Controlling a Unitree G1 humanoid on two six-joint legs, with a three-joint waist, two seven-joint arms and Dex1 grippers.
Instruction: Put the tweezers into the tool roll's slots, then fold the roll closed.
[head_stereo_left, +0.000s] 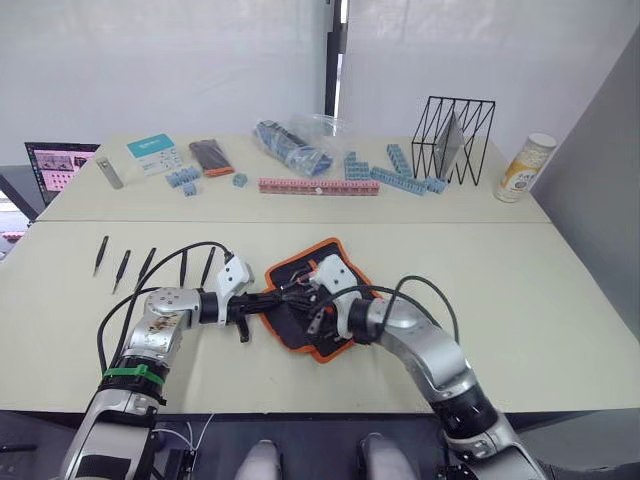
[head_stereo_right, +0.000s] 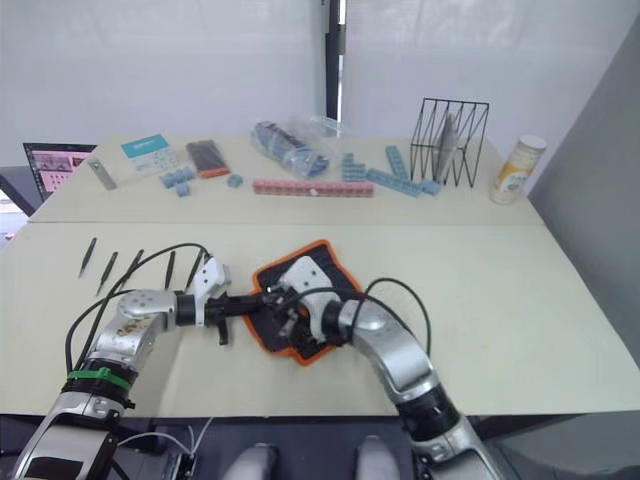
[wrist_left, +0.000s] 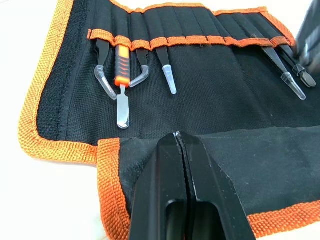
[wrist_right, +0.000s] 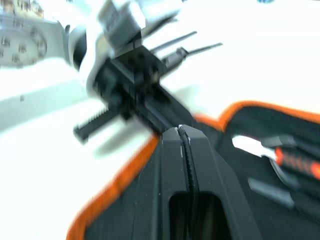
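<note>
At the near centre of the table (head_stereo_left: 560, 290) lies the tool roll (head_stereo_left: 300, 300), spread open with its orange edging all around. Both grippers meet on it. The left gripper (wrist_left: 179, 137) comes from nine o'clock; its two black fingers are pressed together, with only a thin line between them, and their tips rest on the black flap of the roll near an orange corner. I cannot tell if some fabric is pinched between them. The right gripper (wrist_right: 180, 131) comes from four o'clock, and its fingers are also together over the roll's edge, close to the left gripper.

Beyond the left fingertips, the slots (wrist_left: 190, 41) run under an orange band and already hold several tools: an orange-handled tool (wrist_left: 121, 75) and some pointed ones with clear tip caps.

The tweezers (head_stereo_left: 150, 265), five slim black pieces, lie in a row on the table at about ten o'clock from the roll, apart from it and from each other.

At one to two o'clock, well away, stand a wire rack (head_stereo_left: 452, 140), blue blocks (head_stereo_left: 400, 175) and a can (head_stereo_left: 525, 168).
</note>
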